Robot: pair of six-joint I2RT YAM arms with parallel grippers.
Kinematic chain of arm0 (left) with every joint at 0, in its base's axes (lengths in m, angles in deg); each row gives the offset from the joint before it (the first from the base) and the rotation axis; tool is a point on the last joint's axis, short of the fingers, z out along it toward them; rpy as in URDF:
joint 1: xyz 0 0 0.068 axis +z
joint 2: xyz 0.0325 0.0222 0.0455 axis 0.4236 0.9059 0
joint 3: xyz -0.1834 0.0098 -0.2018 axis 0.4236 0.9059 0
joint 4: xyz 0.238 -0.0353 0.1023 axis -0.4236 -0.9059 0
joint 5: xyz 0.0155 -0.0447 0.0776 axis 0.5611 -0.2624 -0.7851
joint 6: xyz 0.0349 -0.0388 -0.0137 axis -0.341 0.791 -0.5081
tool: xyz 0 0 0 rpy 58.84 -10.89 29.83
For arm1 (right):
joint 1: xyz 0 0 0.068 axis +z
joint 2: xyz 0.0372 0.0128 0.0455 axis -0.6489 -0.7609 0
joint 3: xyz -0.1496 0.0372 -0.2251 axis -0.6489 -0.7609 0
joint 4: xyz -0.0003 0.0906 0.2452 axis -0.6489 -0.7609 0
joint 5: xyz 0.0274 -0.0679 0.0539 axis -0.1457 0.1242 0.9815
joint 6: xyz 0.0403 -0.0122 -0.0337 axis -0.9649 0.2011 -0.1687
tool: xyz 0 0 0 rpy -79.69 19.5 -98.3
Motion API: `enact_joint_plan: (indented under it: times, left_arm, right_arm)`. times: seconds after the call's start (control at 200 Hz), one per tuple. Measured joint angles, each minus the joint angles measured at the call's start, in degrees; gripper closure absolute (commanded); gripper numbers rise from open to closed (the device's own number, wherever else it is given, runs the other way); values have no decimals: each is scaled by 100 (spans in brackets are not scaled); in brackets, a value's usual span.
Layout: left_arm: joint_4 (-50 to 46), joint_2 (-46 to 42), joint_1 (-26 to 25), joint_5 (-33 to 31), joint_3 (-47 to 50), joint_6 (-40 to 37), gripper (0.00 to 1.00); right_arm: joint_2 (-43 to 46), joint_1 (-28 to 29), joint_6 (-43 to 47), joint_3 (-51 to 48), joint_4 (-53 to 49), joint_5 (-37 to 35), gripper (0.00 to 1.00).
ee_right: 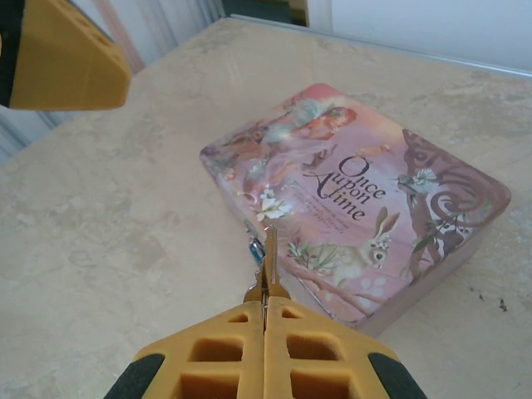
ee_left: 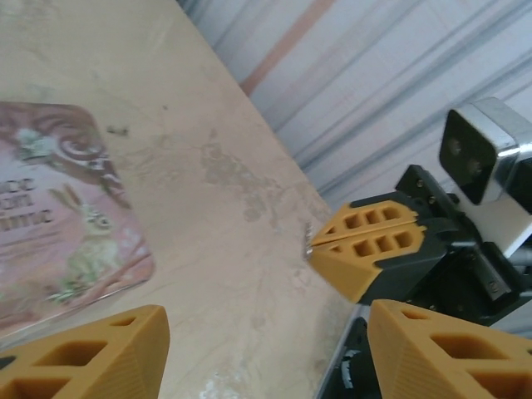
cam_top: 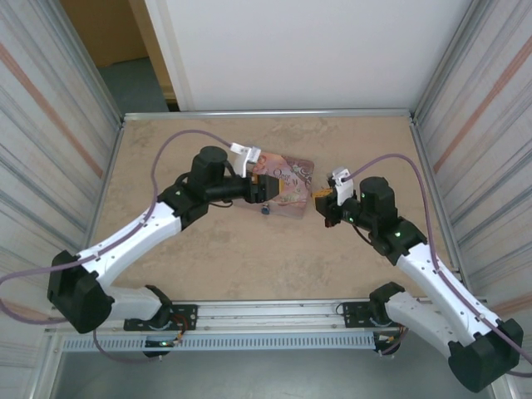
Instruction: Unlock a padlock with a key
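Left gripper (cam_top: pixel 266 188) sat over the left end of the pink illustrated tin (cam_top: pixel 293 184), mid-table (cam_top: pixel 208 266). Padlock (cam_top: pixel 266 209), a dark bluish speck, lay at the tin's near edge, just below that gripper. Right gripper (cam_top: pixel 321 199) pointed at the tin's right end, just beside it. Left fingers open, right fingers shut.

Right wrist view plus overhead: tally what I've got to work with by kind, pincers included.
pink tin: 1
padlock: 1
key: 1
pincers: 2, left pincer open, right pincer shut on the key
total: 5
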Motion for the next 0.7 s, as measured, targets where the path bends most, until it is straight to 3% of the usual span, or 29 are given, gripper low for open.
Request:
enact_joint_plan:
  times: [0.701]
  left_arm:
    - [723,1169,-249,435,-391,682,53]
  right_arm:
    - [-199,544,260,39,4,-389,100]
